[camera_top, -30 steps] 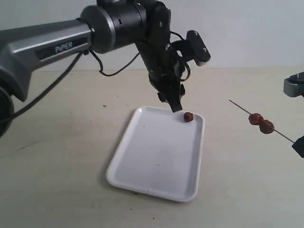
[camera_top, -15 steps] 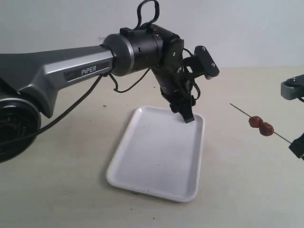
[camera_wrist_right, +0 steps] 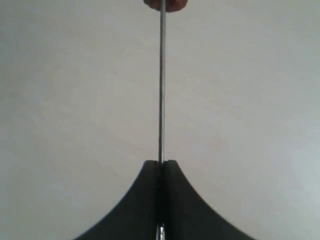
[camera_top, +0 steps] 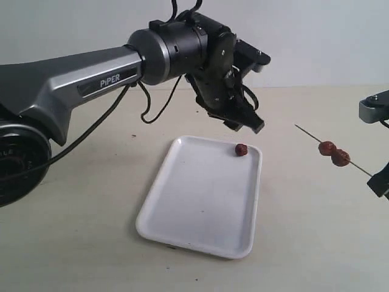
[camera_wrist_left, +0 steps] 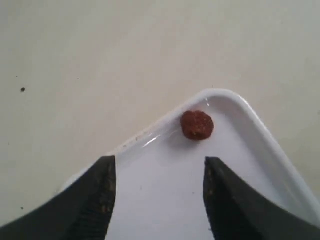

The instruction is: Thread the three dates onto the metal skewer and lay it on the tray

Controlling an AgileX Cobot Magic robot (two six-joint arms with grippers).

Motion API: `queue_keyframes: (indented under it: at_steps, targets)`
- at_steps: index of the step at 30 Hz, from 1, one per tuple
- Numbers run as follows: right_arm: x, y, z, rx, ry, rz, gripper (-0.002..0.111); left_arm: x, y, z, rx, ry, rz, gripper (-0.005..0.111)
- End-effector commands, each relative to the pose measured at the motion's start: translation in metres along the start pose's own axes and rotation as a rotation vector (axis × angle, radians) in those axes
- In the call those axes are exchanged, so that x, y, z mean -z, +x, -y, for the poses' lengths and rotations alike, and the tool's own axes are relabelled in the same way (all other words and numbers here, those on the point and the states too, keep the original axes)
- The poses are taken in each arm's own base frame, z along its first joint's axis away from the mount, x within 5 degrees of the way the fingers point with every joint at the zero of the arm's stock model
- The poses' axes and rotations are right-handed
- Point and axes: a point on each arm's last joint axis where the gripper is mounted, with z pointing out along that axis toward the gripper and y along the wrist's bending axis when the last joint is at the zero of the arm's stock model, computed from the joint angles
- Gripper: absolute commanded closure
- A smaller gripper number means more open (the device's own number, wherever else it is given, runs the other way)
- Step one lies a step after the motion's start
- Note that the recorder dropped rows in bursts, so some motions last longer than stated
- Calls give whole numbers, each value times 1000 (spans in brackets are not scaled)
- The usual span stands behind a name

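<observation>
The white tray lies flat on the pale table, near the middle of the exterior view. One loose date sits inside it at the far right corner, just beside the rim; whether it touches the rim cannot be told. The left gripper hangs in the air above that corner, apart from the date, its jaws spread wide with nothing between them. In the left wrist view the two dark fingers reach over the tray, short of its corner, and the date lies on the tray beyond the gap, touched by neither

Off to the right, well apart from the tray, the right gripper holds the skewer by one end, its jaws clenched on the thin rod. The skewer is clear of the table, with its free tip pointing back toward the left arm's side. Two dates are threaded on it about midway along, touching each other. In the right wrist view the rod runs straight out from the pressed-together fingertips, and part of a date shows at the edge of the view
</observation>
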Motion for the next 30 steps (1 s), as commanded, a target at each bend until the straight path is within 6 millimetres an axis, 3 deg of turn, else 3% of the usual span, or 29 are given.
queue_keyframes:
  at_steps: [1,8,16,25,30]
  targets:
    - [1,-1,2,-10,7,3,108,9,-9,-2,315,79,2,54]
    - [1,1,2,-11,1,-11,108,-17,-3,10,697,318,-78,54]
    - [1,0,2,-10,5,-2,108,-32,5,-6,775,220,-90,54]
    - [1,-1,2,-9,8,6,108,-57,7,-5,823,223,-85,54]
    - [1,-1,2,-9,10,10,108,-58,8,-12,849,215,-79,54]
